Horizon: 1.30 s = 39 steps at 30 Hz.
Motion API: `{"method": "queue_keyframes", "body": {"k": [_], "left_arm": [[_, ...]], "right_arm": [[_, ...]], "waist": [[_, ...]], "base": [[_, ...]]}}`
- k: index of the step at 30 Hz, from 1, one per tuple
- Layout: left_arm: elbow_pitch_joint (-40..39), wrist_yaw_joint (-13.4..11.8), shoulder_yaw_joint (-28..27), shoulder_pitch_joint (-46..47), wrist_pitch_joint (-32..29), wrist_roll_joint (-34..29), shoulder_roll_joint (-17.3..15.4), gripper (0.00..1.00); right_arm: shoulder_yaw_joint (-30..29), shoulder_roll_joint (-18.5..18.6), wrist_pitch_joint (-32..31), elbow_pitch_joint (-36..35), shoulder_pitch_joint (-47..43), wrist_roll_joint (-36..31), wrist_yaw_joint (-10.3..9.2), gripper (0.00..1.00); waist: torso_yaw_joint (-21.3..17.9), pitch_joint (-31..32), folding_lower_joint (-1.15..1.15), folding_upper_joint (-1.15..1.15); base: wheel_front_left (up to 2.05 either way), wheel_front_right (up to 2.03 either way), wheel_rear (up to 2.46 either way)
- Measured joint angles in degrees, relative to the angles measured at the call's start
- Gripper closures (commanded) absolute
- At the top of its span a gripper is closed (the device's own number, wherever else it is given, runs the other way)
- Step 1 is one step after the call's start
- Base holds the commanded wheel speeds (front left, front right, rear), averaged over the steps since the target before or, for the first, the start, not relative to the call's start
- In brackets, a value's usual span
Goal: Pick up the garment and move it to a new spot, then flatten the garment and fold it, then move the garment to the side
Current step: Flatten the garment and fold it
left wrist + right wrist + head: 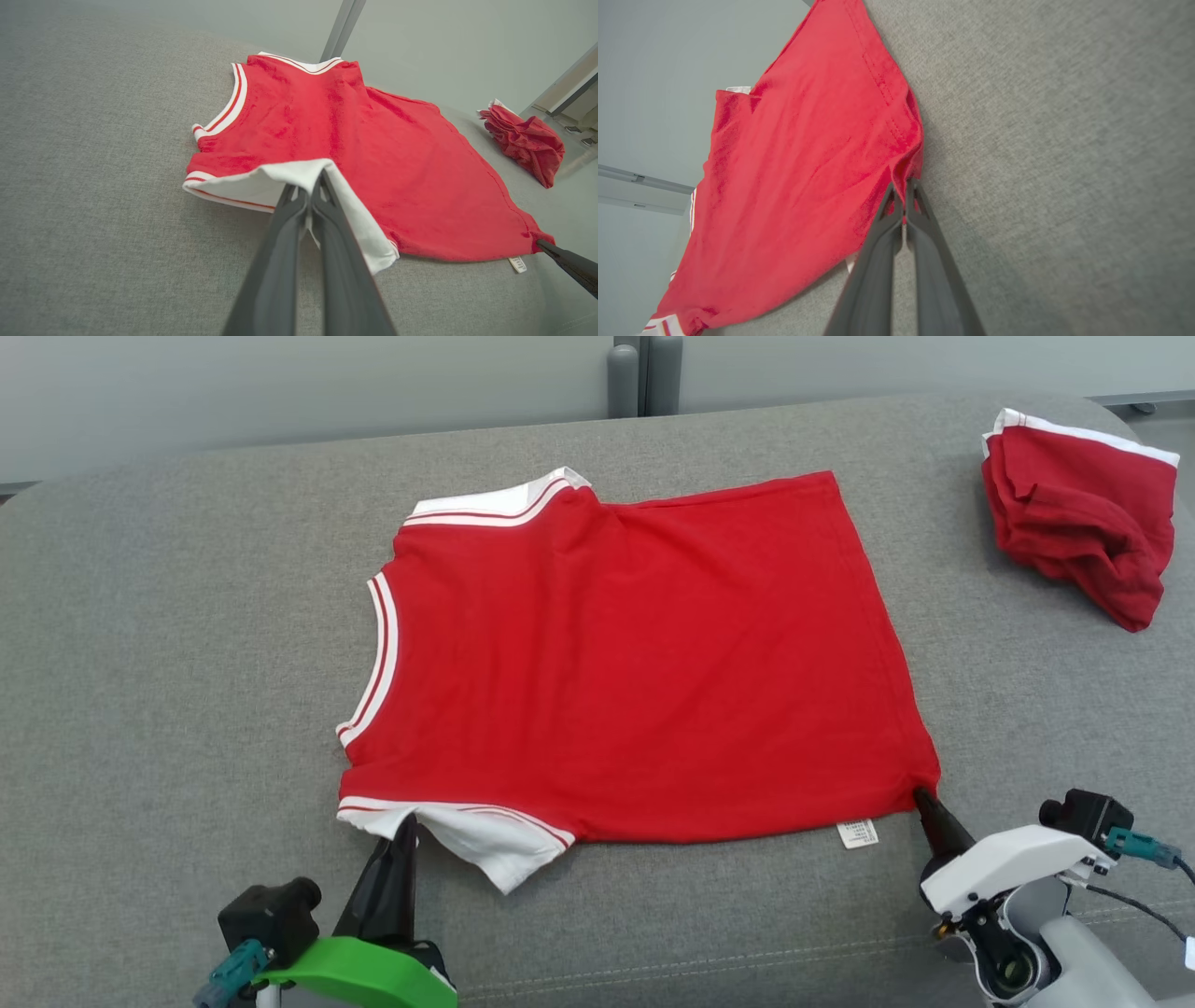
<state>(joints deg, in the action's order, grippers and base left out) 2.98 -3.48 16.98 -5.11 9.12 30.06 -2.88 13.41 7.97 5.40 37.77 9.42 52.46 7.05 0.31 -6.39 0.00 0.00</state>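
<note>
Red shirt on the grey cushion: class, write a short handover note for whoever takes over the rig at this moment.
Left hand: shut on the red shirt at its near white sleeve.
Right hand: shut on its near hem corner.
Shirt lies spread flat on the grey cushion; another red garment sits bunched at far right.
Done: flattening, seemingly. Left: fold, move aside.

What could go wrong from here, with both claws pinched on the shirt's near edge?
1. The right claw pinches only the very hem corner of the red T-shirt, so it may slip out on lifting.
2. The left claw holds the loose white sleeve, not the body, so the shirt could sag and fold crooked.
3. A crumpled red garment lies at the far right, and a sideways move might drag into it.
</note>
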Motion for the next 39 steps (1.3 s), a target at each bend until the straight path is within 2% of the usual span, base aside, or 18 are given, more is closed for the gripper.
{"method": "queue_keyframes", "body": {"k": [12, 20, 29, 36, 39], "left_arm": [[-0.5, 0.5, -0.5, 7.3, 0.1, 0.5, 0.0, 1.00], [3.4, 0.4, -1.6, 16.5, -0.5, -0.4, 0.1, 1.00], [12.0, -0.2, -2.7, 26.0, -2.2, -1.6, 0.1, 1.00], [19.8, -0.2, -2.6, 32.2, -2.7, -2.6, 0.3, 1.00], [22.5, -0.2, -2.8, 33.5, -2.5, -2.6, 0.4, 1.00]], "right_arm": [[-0.2, 2.7, -4.7, -3.9, 5.8, 2.6, 0.00, 1.00], [-0.8, 4.0, -9.0, -4.2, 12.5, 3.4, -0.24, 1.00], [-0.5, 4.6, -13.8, -2.1, 22.2, 3.1, -4.13, 1.00], [0.9, 4.5, -16.5, 1.2, 26.3, 2.1, -6.20, 1.00], [1.4, 4.5, -16.5, 2.4, 27.0, 1.1, -6.22, 1.00]], "waist": [[-0.6, -1.0, 0.00, 0.00], [-0.7, -3.6, 0.00, 0.00], [-1.1, -8.0, 0.00, 0.00], [-1.5, -11.9, 0.00, 0.00], [-1.5, -12.7, 0.00, 0.00]], "base": [[0.00, 0.00, 0.00], [0.00, 0.00, 0.00], [0.00, 0.00, 0.00], [0.00, 0.00, 0.00], [0.00, 0.00, 0.00]]}}
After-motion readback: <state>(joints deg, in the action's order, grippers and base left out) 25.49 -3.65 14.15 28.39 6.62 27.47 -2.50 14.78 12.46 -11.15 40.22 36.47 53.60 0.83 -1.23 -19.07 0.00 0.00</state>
